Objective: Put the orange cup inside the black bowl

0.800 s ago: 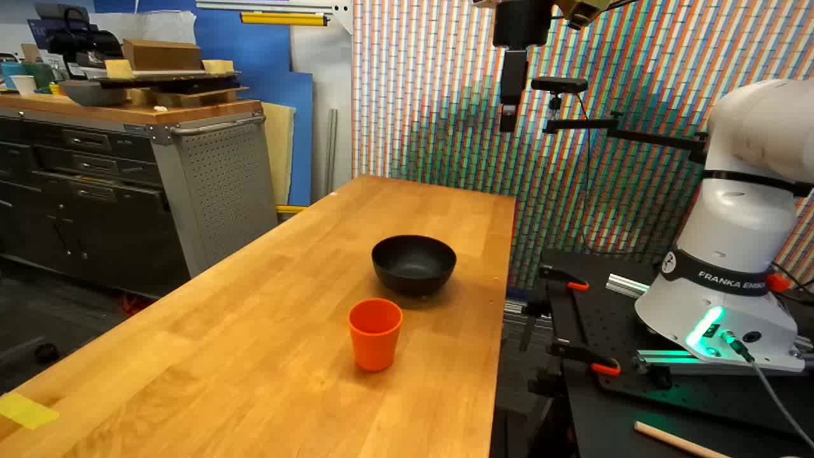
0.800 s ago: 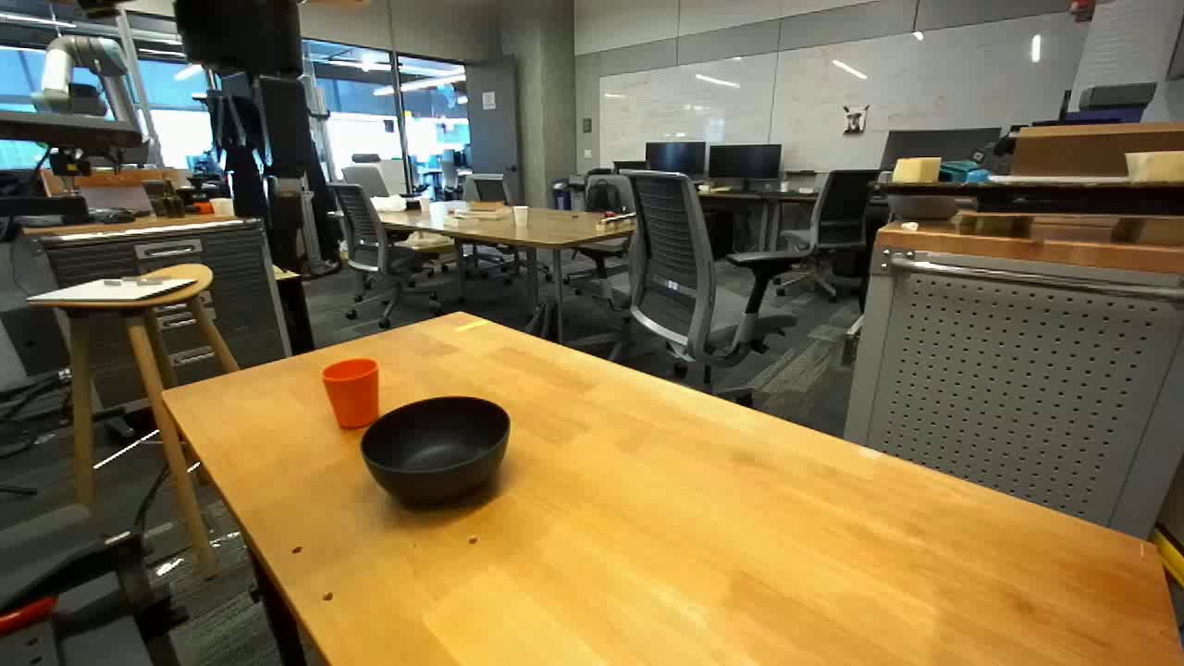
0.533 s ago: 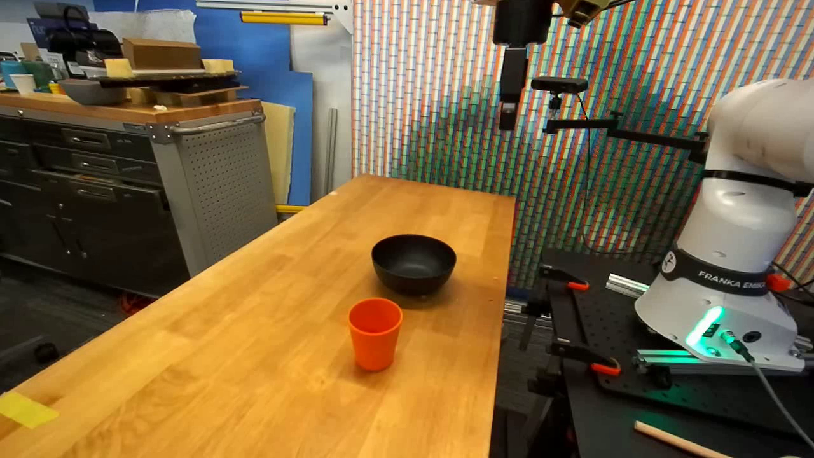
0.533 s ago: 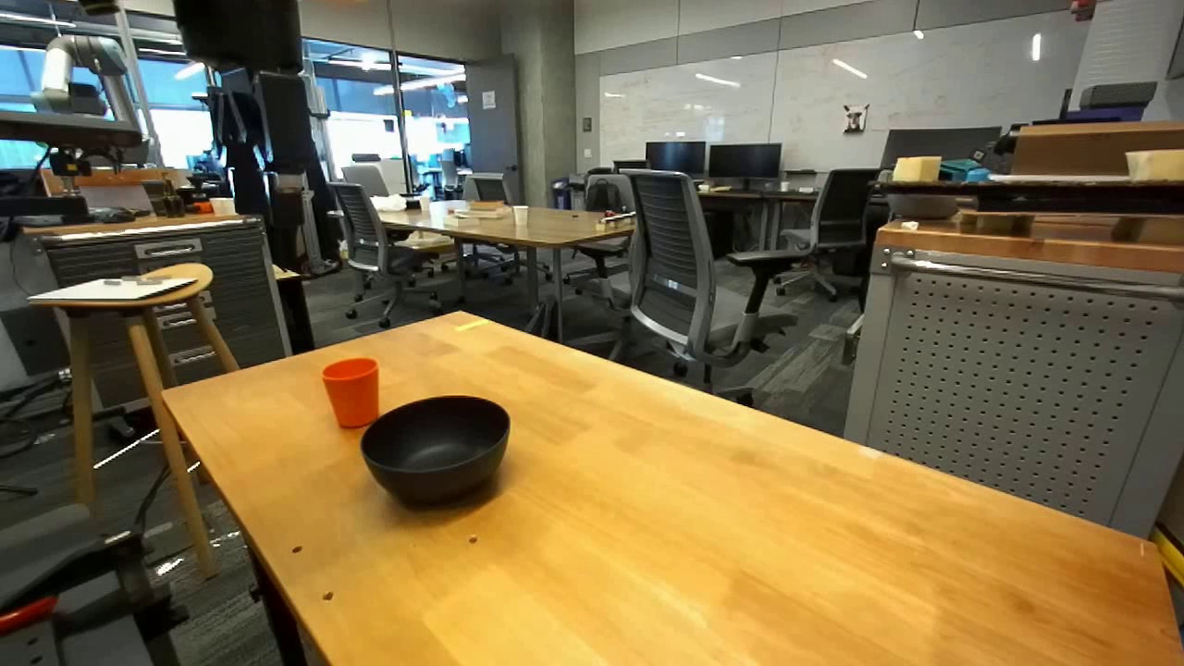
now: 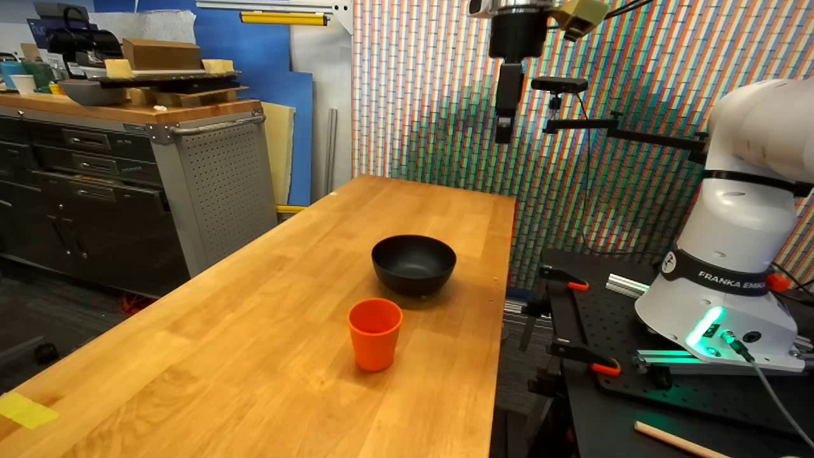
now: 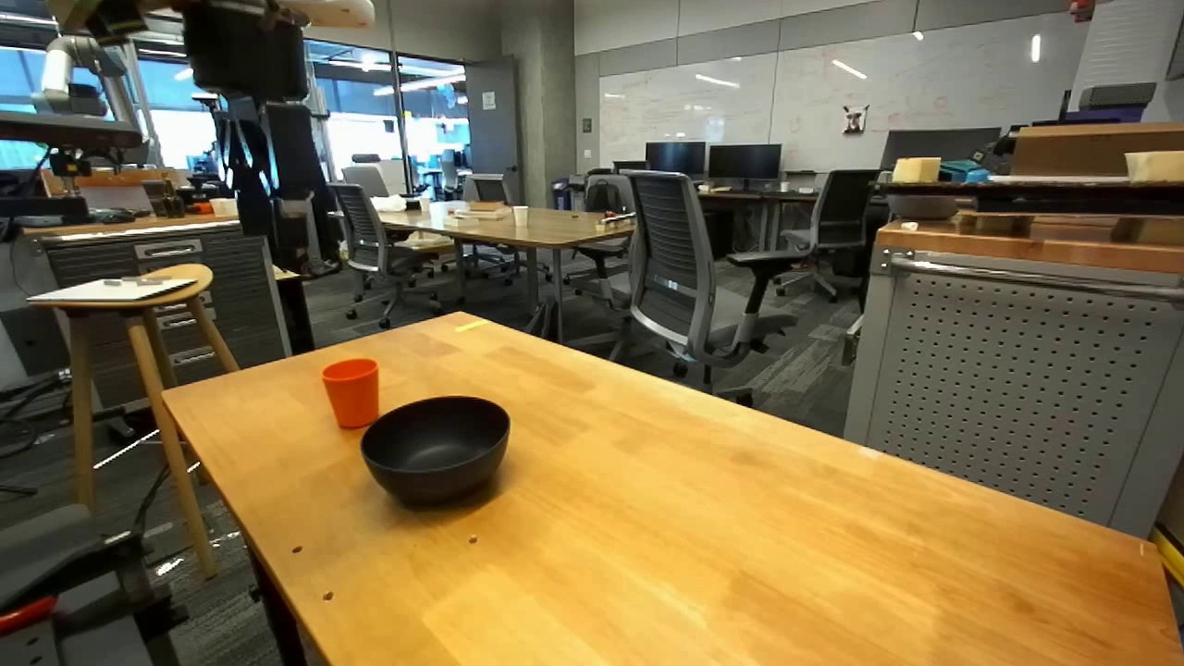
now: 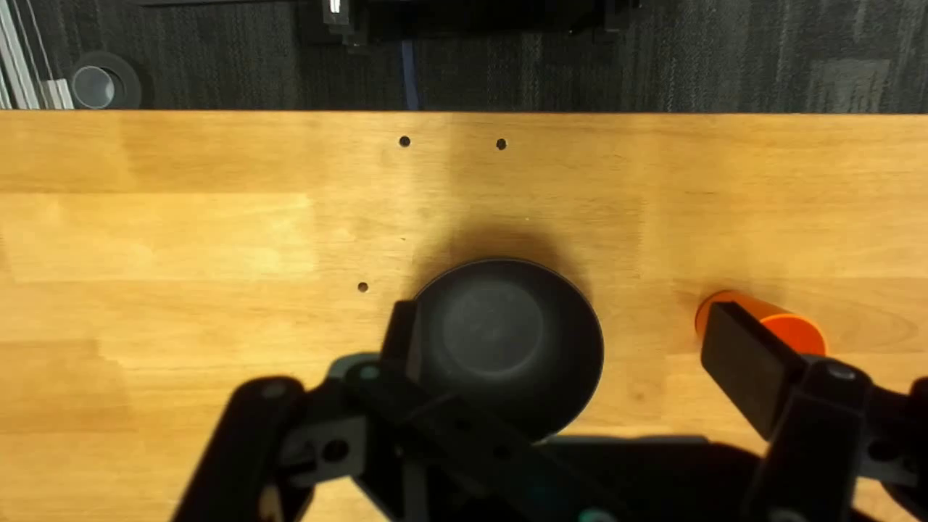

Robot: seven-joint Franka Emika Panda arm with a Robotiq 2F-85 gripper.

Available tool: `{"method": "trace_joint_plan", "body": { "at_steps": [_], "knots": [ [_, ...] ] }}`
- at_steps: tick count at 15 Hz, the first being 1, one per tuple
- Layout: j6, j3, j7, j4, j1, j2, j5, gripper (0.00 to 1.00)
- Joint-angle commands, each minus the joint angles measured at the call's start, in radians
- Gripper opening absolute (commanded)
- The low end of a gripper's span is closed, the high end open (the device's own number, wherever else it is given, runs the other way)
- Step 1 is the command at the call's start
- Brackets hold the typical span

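The black bowl [image 7: 500, 326] is resting upright on the wooden worktop [image 7: 181, 239]. The wrist view is showing its round flat bottom from above while the jaws are covering part of its rim; both exterior views are showing that rim whole.

The orange cup [image 6: 351, 393] is standing upright near the bowl but apart from it: in an exterior view its foot is seeming to meet the bowl's rim, yet the wrist view is showing bare wood between the two, with one of the jaws hiding part of the cup. It is looking plain and orange-red, tapering toward its foot, its mouth facing up and its inside showing a redder shade.

Beside the bowl, on the side away from the cup, a small dark hole [image 7: 362, 287] is marking the worktop.

Well above the bowl, the gripper [image 5: 504, 130] is hanging with its jaws pointing down. The wrist view is showing them spread wide apart; in an exterior view they are standing one behind the other, so from there the spread is being masked.

Farther from the bowl, off the worktop, only an exterior view is showing the arm's white base [image 5: 763, 312] and its green light [image 5: 704, 326]. In both exterior views a perforated grey cabinet [image 6: 1017, 388] is standing past the worktop's opposite edge from the bowl. Farthest from the bowl, only an exterior view is taking in a grey chair back [image 6: 668, 245] and, behind it, a whiteboard [image 6: 814, 102].
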Motion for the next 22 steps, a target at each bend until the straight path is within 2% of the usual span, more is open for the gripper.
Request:
{"method": "trace_joint_plan", "body": {
  "at_steps": [1,7,11,13,15,22],
  "knots": [
    [0.173,0.044,0.045,-0.056,0.043,0.120,0.055,1.00],
    [0.460,0.153,0.069,-0.075,0.173,0.397,0.173,1.00],
    [0.699,0.224,0.123,-0.045,0.223,0.564,0.125,1.00],
    [0.782,0.240,0.161,-0.009,0.238,0.639,0.070,1.00],
    [0.848,0.231,0.213,0.031,0.255,0.703,-0.033,1.00],
    [0.929,0.102,0.412,0.190,0.402,0.874,-0.423,1.00]
  ]
}}
